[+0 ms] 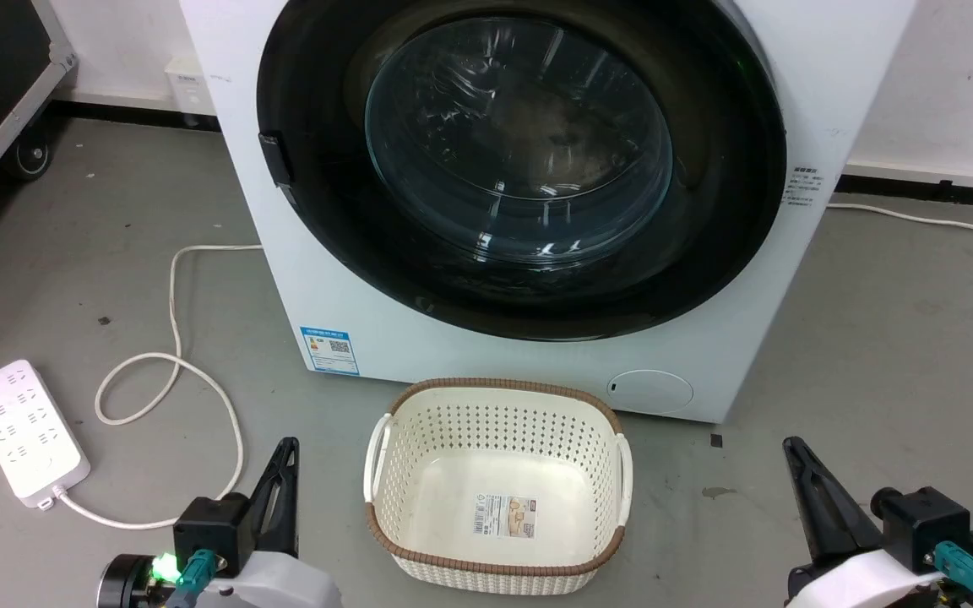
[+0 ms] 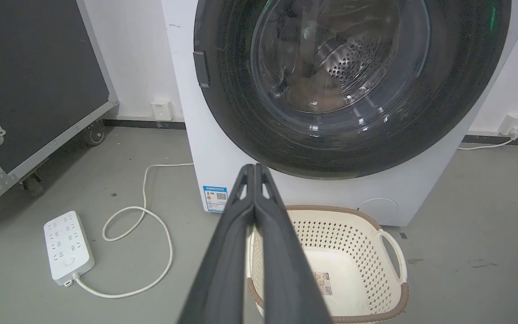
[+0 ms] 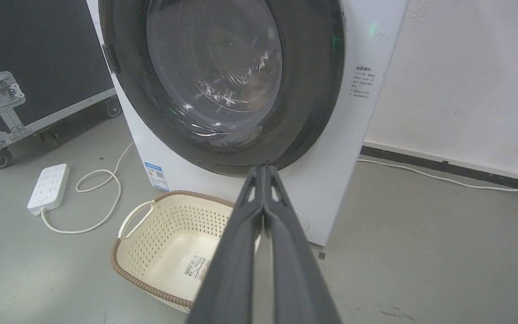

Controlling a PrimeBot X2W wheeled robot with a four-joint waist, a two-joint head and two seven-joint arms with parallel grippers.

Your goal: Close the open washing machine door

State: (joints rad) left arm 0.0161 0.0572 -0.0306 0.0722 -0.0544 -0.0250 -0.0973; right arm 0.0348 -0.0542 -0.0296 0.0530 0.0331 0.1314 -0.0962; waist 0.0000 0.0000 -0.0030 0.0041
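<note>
Sitting flat against the front of the washer [image 1: 351, 287], the door [image 1: 520, 160] covers the round opening, its black rim flush with the white panel and the steel drum visible through the glass bowl. The left gripper [image 1: 287, 449] and the right gripper [image 1: 792, 449] hang low, well apart from the door, each with its fingers pressed together on nothing. A basket [image 1: 499, 387] stands on the floor just before the washer, between them. A power strip [image 1: 26, 431] lies off to the left.
</note>
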